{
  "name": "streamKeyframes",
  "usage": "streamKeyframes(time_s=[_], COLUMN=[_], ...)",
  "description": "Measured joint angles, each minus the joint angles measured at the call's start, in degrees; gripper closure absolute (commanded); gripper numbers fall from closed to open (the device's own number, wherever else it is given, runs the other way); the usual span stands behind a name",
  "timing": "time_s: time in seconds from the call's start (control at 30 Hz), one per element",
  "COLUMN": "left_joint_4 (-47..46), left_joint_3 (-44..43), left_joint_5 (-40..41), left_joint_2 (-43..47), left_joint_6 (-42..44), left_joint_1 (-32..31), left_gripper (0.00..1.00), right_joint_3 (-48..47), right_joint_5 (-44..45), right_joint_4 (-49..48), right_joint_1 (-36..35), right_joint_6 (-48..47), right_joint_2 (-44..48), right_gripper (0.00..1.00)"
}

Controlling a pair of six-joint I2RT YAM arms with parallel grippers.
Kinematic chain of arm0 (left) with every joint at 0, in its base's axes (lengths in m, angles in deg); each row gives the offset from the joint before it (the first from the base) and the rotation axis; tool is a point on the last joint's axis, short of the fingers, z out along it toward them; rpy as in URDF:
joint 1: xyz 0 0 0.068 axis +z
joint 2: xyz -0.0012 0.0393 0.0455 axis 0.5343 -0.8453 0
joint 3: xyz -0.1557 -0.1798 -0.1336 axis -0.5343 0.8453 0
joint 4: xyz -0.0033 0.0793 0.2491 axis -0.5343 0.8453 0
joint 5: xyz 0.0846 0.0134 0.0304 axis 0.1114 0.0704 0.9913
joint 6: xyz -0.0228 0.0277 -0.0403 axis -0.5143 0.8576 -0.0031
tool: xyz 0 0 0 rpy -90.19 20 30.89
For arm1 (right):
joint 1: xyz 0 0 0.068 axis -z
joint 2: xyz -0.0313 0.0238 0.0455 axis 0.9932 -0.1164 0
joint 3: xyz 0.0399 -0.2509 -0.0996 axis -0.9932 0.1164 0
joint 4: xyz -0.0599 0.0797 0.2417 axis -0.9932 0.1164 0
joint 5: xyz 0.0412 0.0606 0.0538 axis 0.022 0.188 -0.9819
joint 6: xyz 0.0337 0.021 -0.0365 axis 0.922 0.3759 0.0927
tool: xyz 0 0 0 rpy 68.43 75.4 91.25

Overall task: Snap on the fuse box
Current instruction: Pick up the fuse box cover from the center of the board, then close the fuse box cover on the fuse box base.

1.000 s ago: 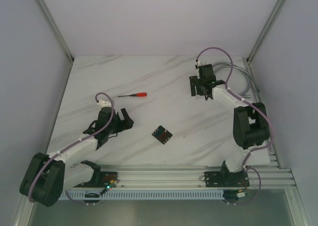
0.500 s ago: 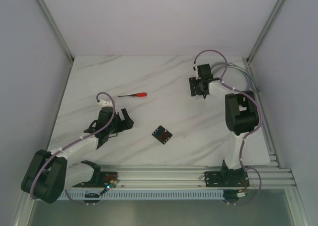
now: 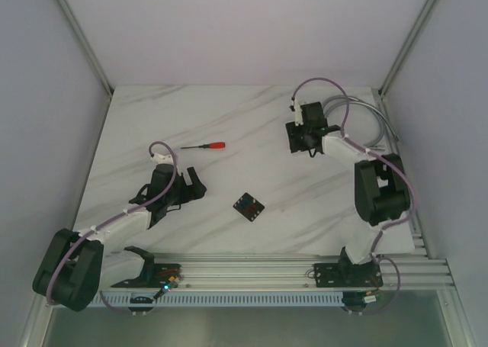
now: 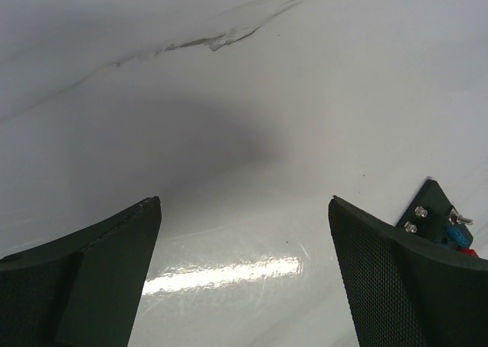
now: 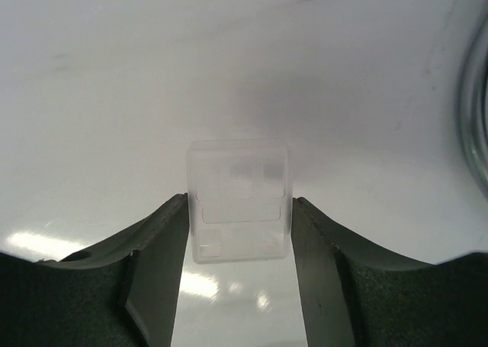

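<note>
The fuse box [image 3: 248,207], a small black square with red and blue fuses in its face, lies flat near the table's middle front. Its corner [image 4: 441,219] peeks past the right finger in the left wrist view. My left gripper [image 3: 194,185] [image 4: 244,204] rests low to the box's left, open and empty. Far back on the right, my right gripper [image 3: 299,139] [image 5: 239,206] is a little above the table. Its fingers press both sides of a small clear square lid [image 5: 239,181].
A red-handled screwdriver [image 3: 204,146] lies behind the left gripper. Grey cables [image 3: 374,126] [image 5: 476,110] curve along the table's back right, close to the right gripper. Frame posts and walls border the table.
My right gripper shifted slightly left over the back right of the table and its fingers narrowed onto the clear lid. The left arm and the fuse box stayed put.
</note>
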Motion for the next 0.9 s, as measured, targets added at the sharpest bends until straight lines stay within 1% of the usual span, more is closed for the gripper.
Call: streamKeyframes(time_s=[0.1,0.2,0.47,0.73,0.9], left_joint_4=[0.00,0.00,0.04,0.04,0.04], left_joint_3=[0.00,0.00,0.00,0.00,0.00], left_joint_5=[-0.15,-0.15,-0.09,0.07,0.07], left_joint_2=[0.00,0.00,0.13,0.35,0.35], left_joint_6=[-0.02,-0.02,-0.26,-0.66,-0.68], left_joint_1=[0.00,0.00,0.35,0.66,0.66], left_gripper=[0.00,0.00,0.00,0.00,0.00], right_joint_3=[3.39,6.27,12.83,14.51,14.51], right_joint_5=[-0.46,-0.81,-0.83,1.84,3.56], right_joint_4=[0.07,0.13,1.62,3.85,4.00], right_joint_1=[-4.09,-9.68,-24.87,-35.95,-40.02], right_joint_6=[-0.17,-0.17,0.15,2.10,3.32], right_joint_2=[6.36,12.28,21.66,22.12,18.10], right_gripper=[0.59,0.59,0.58,0.56,0.56])
